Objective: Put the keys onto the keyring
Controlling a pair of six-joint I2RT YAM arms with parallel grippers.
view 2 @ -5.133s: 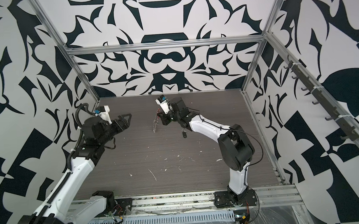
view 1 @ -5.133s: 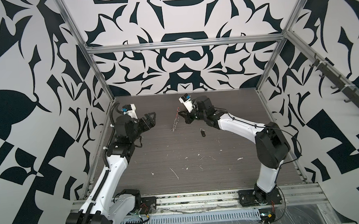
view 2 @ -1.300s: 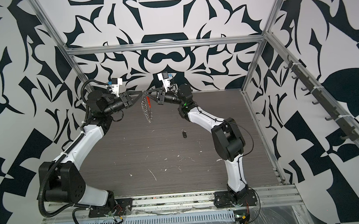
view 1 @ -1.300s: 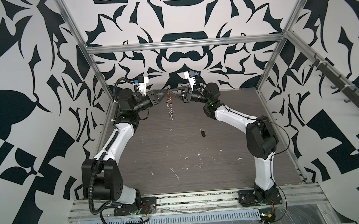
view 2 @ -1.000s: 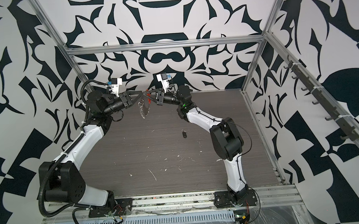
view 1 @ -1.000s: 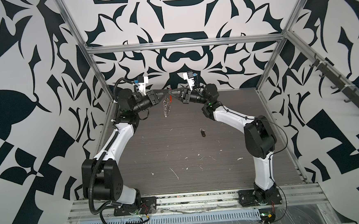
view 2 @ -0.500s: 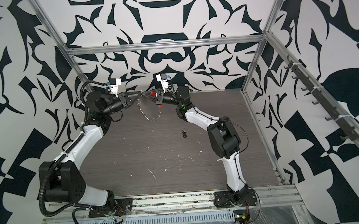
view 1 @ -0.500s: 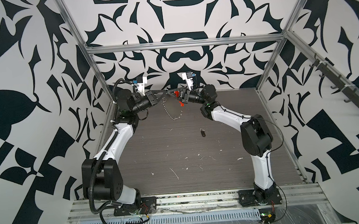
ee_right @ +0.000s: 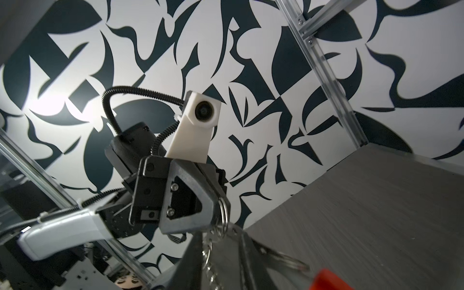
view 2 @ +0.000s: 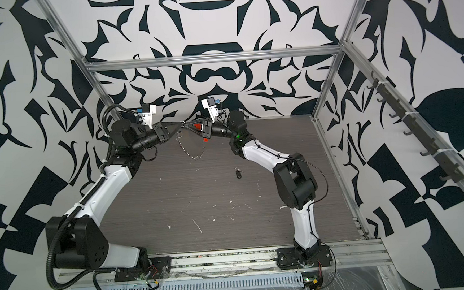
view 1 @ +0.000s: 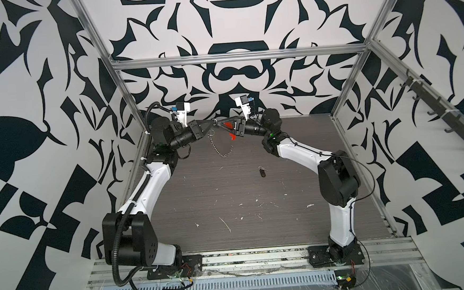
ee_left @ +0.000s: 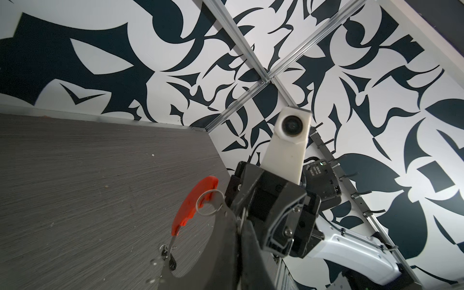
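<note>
- The left hand (view 1: pixel 209 123), raised above the back edge of the desk (view 1: pixel 229 206), is clamped on a small silver ring of the keyring (view 1: pixel 221 154).
- The keyring's chain sags in a loop between the two hands, clear of the desk.
- The right hand (view 1: pixel 222 125) meets the left tip to tip, its jaws slightly parted at the red section (view 1: pixel 232 136).
- The keys (view 1: pixel 261 173) lie alone near the desk's middle, slightly toward its right edge.

left gripper (view 1: pixel 212 122): now pinched shut on the keyring (view 1: pixel 223 156)
right gripper (view 1: pixel 219 123): jaws easing apart
keyring: sags wider toward 6 o'clock
</note>
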